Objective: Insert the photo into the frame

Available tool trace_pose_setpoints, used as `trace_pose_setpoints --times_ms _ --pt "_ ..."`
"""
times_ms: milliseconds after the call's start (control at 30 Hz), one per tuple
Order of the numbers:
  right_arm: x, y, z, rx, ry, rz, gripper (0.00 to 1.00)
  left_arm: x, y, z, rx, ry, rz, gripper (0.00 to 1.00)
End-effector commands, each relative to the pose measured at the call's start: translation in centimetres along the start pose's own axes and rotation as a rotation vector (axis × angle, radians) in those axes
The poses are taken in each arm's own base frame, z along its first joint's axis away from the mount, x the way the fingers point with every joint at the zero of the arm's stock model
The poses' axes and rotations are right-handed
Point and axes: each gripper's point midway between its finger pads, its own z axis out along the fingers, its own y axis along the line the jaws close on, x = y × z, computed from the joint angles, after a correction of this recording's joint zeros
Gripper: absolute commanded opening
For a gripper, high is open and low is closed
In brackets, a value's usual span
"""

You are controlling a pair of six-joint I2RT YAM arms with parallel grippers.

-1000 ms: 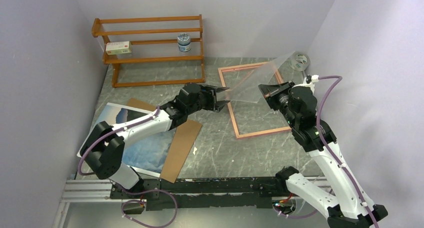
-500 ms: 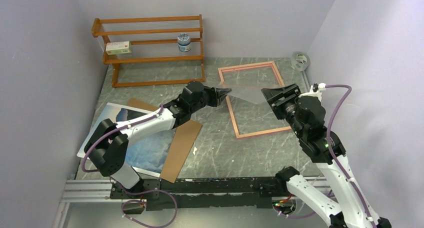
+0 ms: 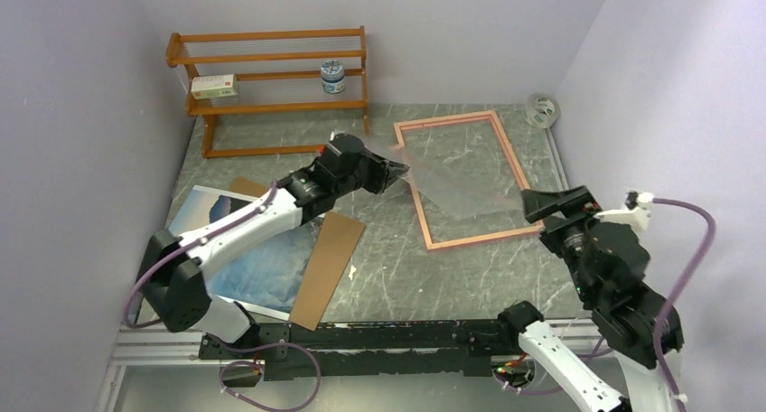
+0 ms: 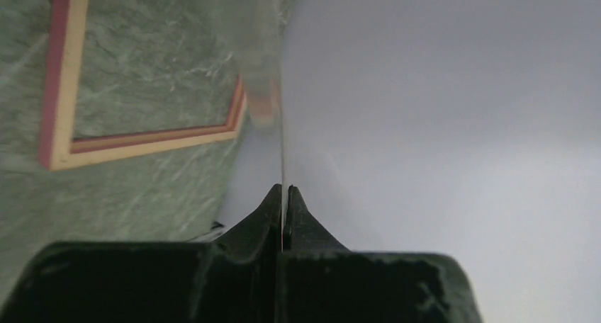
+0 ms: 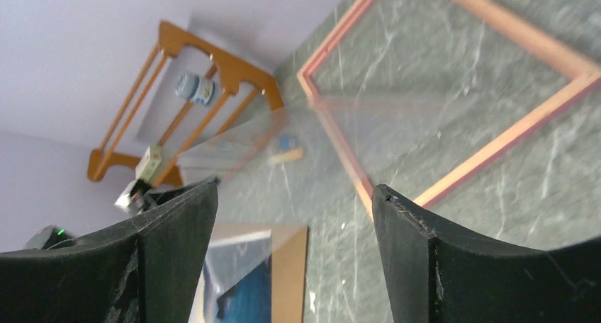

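The photo [image 3: 257, 263] lies picture side up at the near left, on a brown hardboard sheet [image 3: 330, 258]. The pink-bordered frame [image 3: 479, 239] lies flat at the back right. A clear sheet [image 3: 461, 182] slants over the frame. My left gripper [image 3: 400, 168] is shut on that sheet's left corner; in the left wrist view the sheet's edge [image 4: 281, 125] runs straight out from the closed tips [image 4: 283, 192]. My right gripper [image 3: 553, 201] is open and holds nothing, near the frame's near right corner. In the right wrist view its gap [image 5: 294, 192] looks over the frame [image 5: 496, 142] and the photo [image 5: 241, 295].
An orange wooden rack [image 3: 271, 87] stands at the back left with a small box [image 3: 214, 87] and a tin [image 3: 332, 76] on it. A tape roll [image 3: 542, 109] lies at the back right corner. Walls close in on three sides.
The left gripper shut on the clear sheet's left corner. The right gripper let go of the sheet, opened and drew back to the near right. The sheet sank lower over the frame.
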Motion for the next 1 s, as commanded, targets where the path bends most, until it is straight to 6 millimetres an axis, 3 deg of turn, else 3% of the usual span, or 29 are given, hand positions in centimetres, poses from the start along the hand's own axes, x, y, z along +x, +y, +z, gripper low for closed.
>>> trace_pose_setpoints --times_ms 0,133,233,333,500,600,800,967 --pt "-2.8 -1.2 0.0 0.081 -0.110 -0.198 0.83 -0.5 -1.3 -5.2 -0.011 -0.025 0.361 0.03" --pt "-0.5 0.2 3.8 0.097 -0.014 -0.314 0.83 -0.8 1.0 -7.4 -0.085 0.017 0.585 0.03" --pt "3.0 1.3 7.6 0.098 0.119 -0.362 0.83 -0.9 1.2 -9.1 -0.128 0.056 0.765 0.03" --pt "7.8 1.3 11.8 0.129 0.278 -0.380 0.82 -1.4 1.2 -10.7 -0.196 0.112 0.967 0.02" --pt "15.1 0.7 16.8 0.143 0.527 -0.367 0.81 -4.1 1.8 -13.7 -0.427 0.140 1.202 0.03" --pt "17.1 0.1 19.5 0.143 0.563 -0.419 0.81 -5.8 1.9 -15.3 -0.501 0.092 1.260 0.02" --pt "21.6 -3.1 22.9 0.208 0.735 -0.575 0.82 -5.6 -0.2 -16.6 -0.417 0.100 1.332 0.02" --pt "24.8 -5.0 24.5 0.239 0.820 -0.608 0.80 -7.0 -1.9 -17.4 -0.438 0.012 1.369 0.03"
